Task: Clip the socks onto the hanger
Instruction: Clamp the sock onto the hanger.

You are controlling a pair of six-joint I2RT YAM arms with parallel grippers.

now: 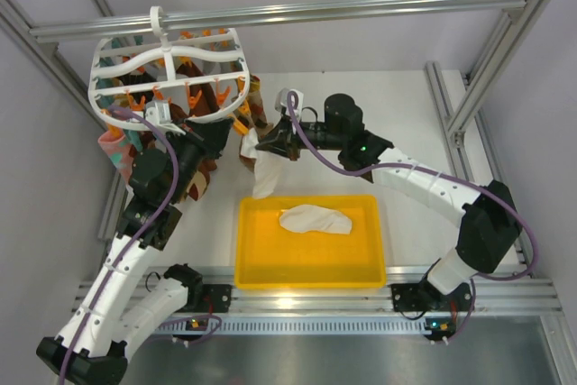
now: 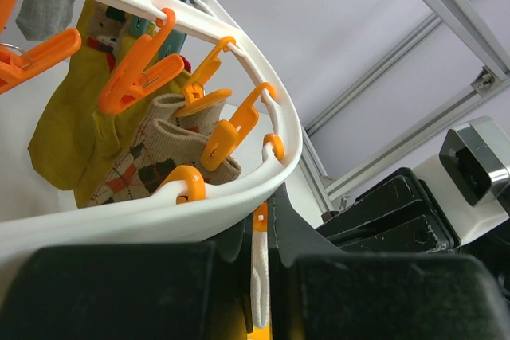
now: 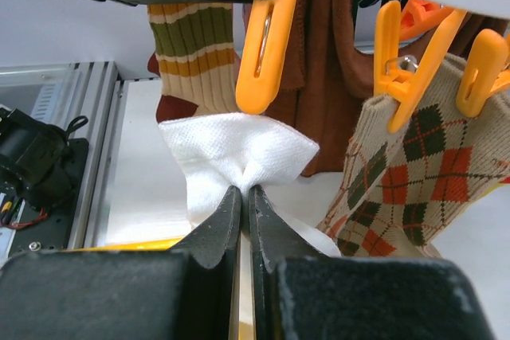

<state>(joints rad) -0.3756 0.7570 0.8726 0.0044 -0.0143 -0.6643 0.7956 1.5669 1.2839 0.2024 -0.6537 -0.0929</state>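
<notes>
From above, the right gripper (image 1: 268, 143) holds one sock (image 1: 264, 178) beside the hanger (image 1: 171, 69); the other sock (image 1: 315, 219) lies in the tray (image 1: 306, 272). In the left wrist view, the left gripper (image 2: 259, 236) is clenched on a clip (image 2: 260, 215). In the right wrist view, the fingers (image 3: 219, 224) pinch the sock just below it.

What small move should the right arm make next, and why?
Probably lift the white sock slightly into the orange clip. The right gripper pinches its edge just below the clip's tip, and the left gripper holds that clip.
</notes>
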